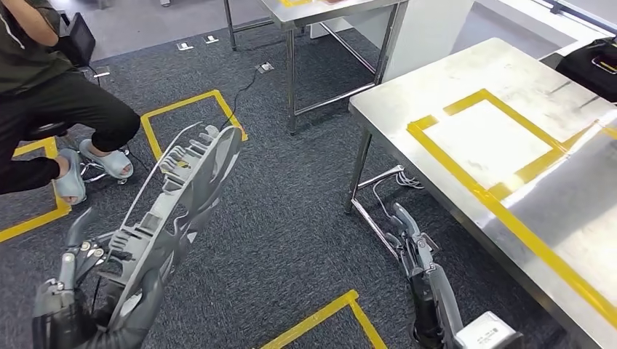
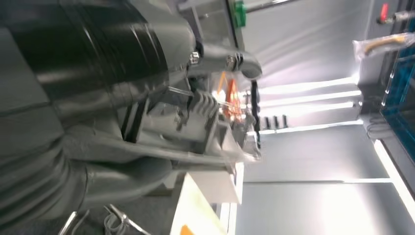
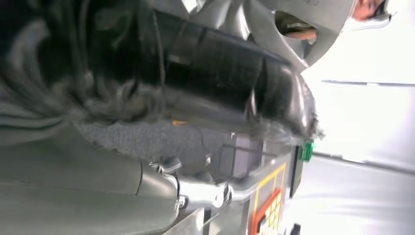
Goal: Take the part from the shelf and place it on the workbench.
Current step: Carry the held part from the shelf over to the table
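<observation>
- The left hand (image 1: 73,291) is gripping the lower end of the part (image 1: 178,196), a long grey ribbed plastic moulding, and is carrying it at about 7 o'clock in the head view.
- The part is slanting up from that hand toward 11 o'clock, hanging in the air over the dark carpet (image 1: 291,211), well apart from the workbench (image 1: 407,91).
- In the left wrist view the part (image 2: 200,122) is lying pressed between the thick grey thumb (image 2: 122,166) and the darker fingers (image 2: 230,61).
- The right hand (image 1: 411,236) is hanging at about 5 o'clock, just beside the workbench's leg, with nothing in it; its fingers are pointing forward, loosely apart.
- The workbench is sitting at 2 o'clock, its steel top carrying a yellow tape rectangle (image 1: 480,138).
- A person (image 1: 51,94) in dark clothes and grey slippers is sitting at 10 o'clock.
</observation>
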`<state>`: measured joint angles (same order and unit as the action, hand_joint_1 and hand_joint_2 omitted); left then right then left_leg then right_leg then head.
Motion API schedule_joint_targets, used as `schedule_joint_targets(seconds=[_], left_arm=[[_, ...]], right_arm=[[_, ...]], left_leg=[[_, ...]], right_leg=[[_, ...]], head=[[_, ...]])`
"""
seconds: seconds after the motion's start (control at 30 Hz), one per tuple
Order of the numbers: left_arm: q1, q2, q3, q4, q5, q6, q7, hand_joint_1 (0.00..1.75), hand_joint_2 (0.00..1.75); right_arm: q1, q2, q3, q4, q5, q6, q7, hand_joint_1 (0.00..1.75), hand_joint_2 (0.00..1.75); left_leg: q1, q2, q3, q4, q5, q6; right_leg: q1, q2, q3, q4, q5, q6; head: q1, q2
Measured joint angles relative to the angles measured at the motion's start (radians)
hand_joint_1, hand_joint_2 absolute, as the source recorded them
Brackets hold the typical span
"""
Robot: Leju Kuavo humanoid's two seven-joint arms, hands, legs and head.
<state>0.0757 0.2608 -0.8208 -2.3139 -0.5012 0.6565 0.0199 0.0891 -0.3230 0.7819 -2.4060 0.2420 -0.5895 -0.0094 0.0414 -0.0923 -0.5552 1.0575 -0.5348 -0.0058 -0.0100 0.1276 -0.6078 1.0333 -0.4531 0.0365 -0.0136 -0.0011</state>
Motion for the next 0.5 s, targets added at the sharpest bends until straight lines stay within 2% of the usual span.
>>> schedule_joint_targets(seconds=[0.07, 0.1, 0.13, 0.2, 0.23, 0.27, 0.3, 0.33, 0.37, 0.4, 0.43, 0.5], left_arm=[[0.000, 0.001, -0.001, -0.001, 0.000, 0.000, 0.001, 1.75, 1.75], [-0.001, 0.001, -0.001, -0.001, -0.001, 0.000, 0.003, 1.75, 1.75], [-0.001, 0.001, -0.002, -0.001, -0.001, 0.000, 0.006, 1.75, 1.75], [-0.001, 0.002, -0.002, -0.002, -0.003, 0.000, 0.012, 1.75, 1.75], [0.000, 0.002, -0.002, -0.002, -0.004, 0.000, 0.015, 1.75, 1.75], [0.001, 0.002, -0.002, -0.003, -0.005, 0.000, 0.018, 1.75, 1.75], [0.002, 0.003, -0.002, -0.003, -0.005, 0.000, 0.020, 1.75, 1.75], [0.003, 0.003, -0.002, -0.003, -0.005, 0.000, 0.021, 1.75, 1.75], [0.003, 0.003, -0.002, -0.003, -0.006, 0.000, 0.021, 1.75, 1.75], [0.003, 0.004, -0.002, -0.003, -0.005, 0.000, 0.020, 1.75, 1.75], [0.004, 0.004, -0.002, -0.003, -0.005, 0.000, 0.018, 1.75, 1.75], [0.006, 0.004, -0.002, -0.003, -0.004, 0.000, 0.015, 1.75, 1.75]], right_arm=[[0.001, 0.000, 0.000, -0.001, 0.001, -0.002, 0.000, 0.00, 0.00], [0.003, 0.000, 0.000, -0.002, 0.001, -0.003, 0.000, 0.00, 0.00], [0.004, 0.000, 0.000, -0.002, 0.002, -0.004, 0.000, 0.00, 0.00], [0.005, -0.001, 0.000, -0.003, 0.003, -0.006, 0.001, 0.00, 0.00], [0.004, -0.001, 0.000, -0.003, 0.004, -0.007, 0.001, 0.00, 0.00], [0.005, -0.001, 0.000, -0.003, 0.004, -0.008, 0.002, 0.00, 0.00], [0.005, -0.001, 0.000, -0.003, 0.004, -0.010, 0.002, 0.00, 0.00], [0.006, -0.001, 0.000, -0.003, 0.004, -0.011, 0.002, 0.00, 0.00], [0.006, -0.002, 0.000, -0.003, 0.004, -0.012, 0.002, 0.00, 0.00], [0.006, -0.002, 0.000, -0.003, 0.004, -0.013, 0.001, 0.00, 0.00], [0.007, -0.002, 0.000, -0.003, 0.003, -0.015, -0.001, 0.00, 0.00], [0.007, -0.004, 0.000, -0.003, 0.003, -0.017, -0.005, 0.00, 0.00]], left_leg=[[-0.004, 0.021, 0.004, -0.004, 0.004, 0.015], [-0.005, 0.033, 0.005, -0.007, 0.006, 0.023], [-0.005, 0.045, 0.006, -0.010, 0.009, 0.029], [-0.011, 0.072, 0.009, -0.014, 0.009, 0.039], [-0.016, 0.087, 0.010, -0.014, 0.009, 0.041], [-0.022, 0.102, 0.010, -0.014, 0.007, 0.044], [-0.027, 0.117, 0.010, -0.014, 0.005, 0.047], [-0.031, 0.131, 0.012, -0.014, 0.003, 0.049], [-0.034, 0.144, 0.014, -0.014, 0.000, 0.051], [-0.036, 0.156, 0.018, -0.016, -0.002, 0.052], [-0.039, 0.169, 0.022, -0.019, -0.005, 0.052], [-0.041, 0.194, 0.027, -0.026, -0.007, 0.049]], right_leg=[[-0.006, 0.022, -0.013, -0.001, 0.009, 0.014], [-0.005, 0.010, -0.019, 0.000, 0.010, 0.019], [-0.002, -0.017, -0.027, 0.011, 0.006, 0.022], [0.002, -0.088, -0.068, 0.094, -0.034, 0.024], [0.002, -0.107, -0.096, 0.155, -0.059, 0.023], [0.002, -0.115, -0.122, 0.210, -0.076, 0.020], [0.003, -0.117, -0.135, 0.236, -0.077, 0.015], [0.007, -0.119, -0.129, 0.224, -0.061, 0.008], [0.013, -0.124, -0.110, 0.185, -0.035, -0.001], [0.024, -0.144, -0.080, 0.127, -0.014, -0.013], [0.037, -0.173, -0.052, 0.072, 0.001, -0.025], [0.059, -0.218, -0.013, 0.005, 0.004, -0.046]], head=[[0.004, 0.000], [0.007, 0.000], [0.012, 0.000], [0.029, 0.000], [0.035, 0.000], [0.040, 0.000], [0.043, 0.000], [0.045, 0.000], [0.047, 0.000], [0.048, 0.000], [0.047, 0.000], [0.051, 0.000]])
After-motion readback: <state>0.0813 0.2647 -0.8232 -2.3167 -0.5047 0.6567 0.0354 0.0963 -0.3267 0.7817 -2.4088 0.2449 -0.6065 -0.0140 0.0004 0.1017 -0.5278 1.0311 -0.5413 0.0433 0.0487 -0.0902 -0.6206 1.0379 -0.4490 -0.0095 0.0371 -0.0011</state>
